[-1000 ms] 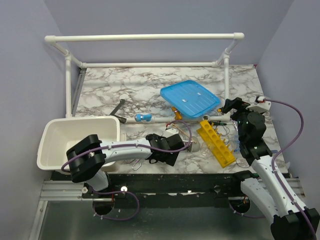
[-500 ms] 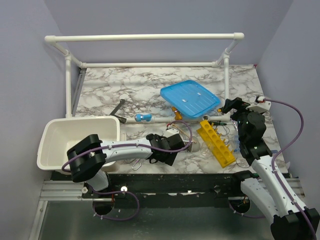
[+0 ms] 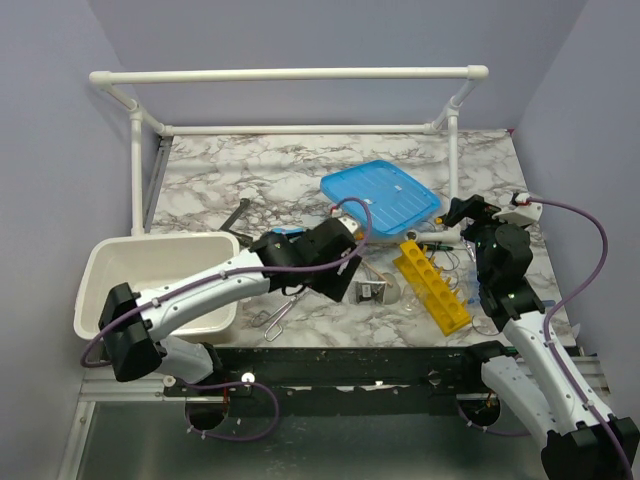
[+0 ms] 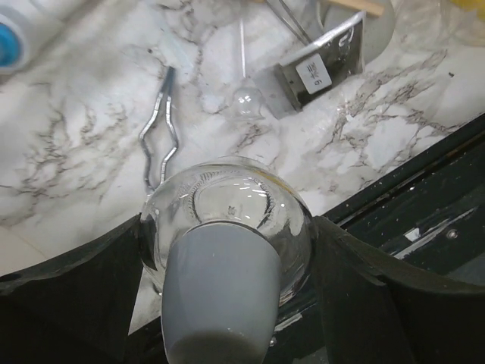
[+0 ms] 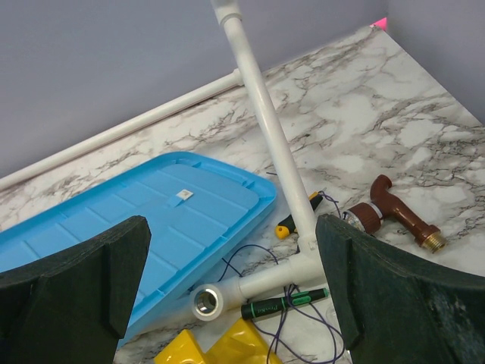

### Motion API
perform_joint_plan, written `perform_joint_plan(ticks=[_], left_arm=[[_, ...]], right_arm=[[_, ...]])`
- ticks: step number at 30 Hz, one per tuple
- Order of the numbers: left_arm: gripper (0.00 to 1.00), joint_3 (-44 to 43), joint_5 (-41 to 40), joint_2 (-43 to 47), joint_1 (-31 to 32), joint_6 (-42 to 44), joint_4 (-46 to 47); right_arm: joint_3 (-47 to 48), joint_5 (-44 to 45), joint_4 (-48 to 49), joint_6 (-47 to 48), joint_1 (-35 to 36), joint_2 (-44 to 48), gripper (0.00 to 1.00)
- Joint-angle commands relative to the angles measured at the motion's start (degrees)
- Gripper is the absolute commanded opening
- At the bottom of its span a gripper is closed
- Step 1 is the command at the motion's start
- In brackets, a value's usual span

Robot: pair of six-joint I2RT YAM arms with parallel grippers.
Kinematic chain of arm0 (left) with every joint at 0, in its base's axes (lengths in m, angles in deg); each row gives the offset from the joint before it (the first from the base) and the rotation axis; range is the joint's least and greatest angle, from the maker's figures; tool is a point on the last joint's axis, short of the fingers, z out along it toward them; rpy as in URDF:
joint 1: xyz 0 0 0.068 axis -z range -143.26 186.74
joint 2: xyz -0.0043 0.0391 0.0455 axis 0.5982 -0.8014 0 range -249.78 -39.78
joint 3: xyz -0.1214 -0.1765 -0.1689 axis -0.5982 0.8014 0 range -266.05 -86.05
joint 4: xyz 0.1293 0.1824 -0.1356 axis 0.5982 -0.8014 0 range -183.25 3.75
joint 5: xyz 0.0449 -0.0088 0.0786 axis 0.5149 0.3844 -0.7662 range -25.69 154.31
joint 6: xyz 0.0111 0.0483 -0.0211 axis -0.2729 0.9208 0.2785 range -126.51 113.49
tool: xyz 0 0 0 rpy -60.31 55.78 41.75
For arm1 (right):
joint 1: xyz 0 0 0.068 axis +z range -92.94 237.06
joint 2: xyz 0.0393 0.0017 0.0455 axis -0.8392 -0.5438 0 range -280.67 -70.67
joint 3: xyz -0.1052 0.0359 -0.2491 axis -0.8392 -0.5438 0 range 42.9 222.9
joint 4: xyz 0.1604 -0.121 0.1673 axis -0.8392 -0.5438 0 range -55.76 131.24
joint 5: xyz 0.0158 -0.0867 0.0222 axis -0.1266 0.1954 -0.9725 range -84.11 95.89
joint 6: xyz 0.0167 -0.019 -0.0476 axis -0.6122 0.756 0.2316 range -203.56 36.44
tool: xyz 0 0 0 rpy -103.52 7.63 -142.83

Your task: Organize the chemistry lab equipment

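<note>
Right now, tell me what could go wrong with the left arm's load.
1. The flask is smooth, round glass pinched in the left gripper above the table; it could slip and shatter.
2. The tongs and a small glass bulb lie on the table below it, so a drop may hit them.
3. If it is headed for the tub, the glass could knock the rim.

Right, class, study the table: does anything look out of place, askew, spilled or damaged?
The blue lid lies skewed to the table edges at centre back; the yellow rack sits diagonally right of centre. Metal tongs lie loose near the front edge. Nothing looks spilled or broken.
</note>
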Motion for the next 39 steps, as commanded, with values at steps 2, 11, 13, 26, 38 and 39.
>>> perform_joint_plan(ticks=[2,11,13,26,38,39], left_arm=[[0.4,-8.6,5.09,4.65,-8.98,9.45,-11.74],[0.4,-14.35,-1.58,10.23,-26.83,16.01,-20.92],[0.41,-14.38,-1.79,12.5,-32.18,16.7,-20.31],[0.41,-5.3,0.33,22.27,-53.95,18.57,-16.86],[0.41,11.16,7.27,25.55,-60.84,13.7,-8.88],[0.41,11.96,7.99,25.37,-61.41,13.13,-8.18]], right_arm=[[1.33,0.29,-0.42,0.14,-0.25,0.45,1.0],[1.45,0.14,-0.29,-0.07,-0.29,-0.32,1.0],[1.55,-0.11,-0.28,-0.13,-0.24,-0.5,1.0],[1.72,-0.68,0.51,-0.34,-0.24,-2.01,1.0],[1.62,-1.27,0.57,-0.52,-0.28,-1.81,1.0],[1.67,-1.26,0.42,-0.61,-0.24,-1.68,1.0]])
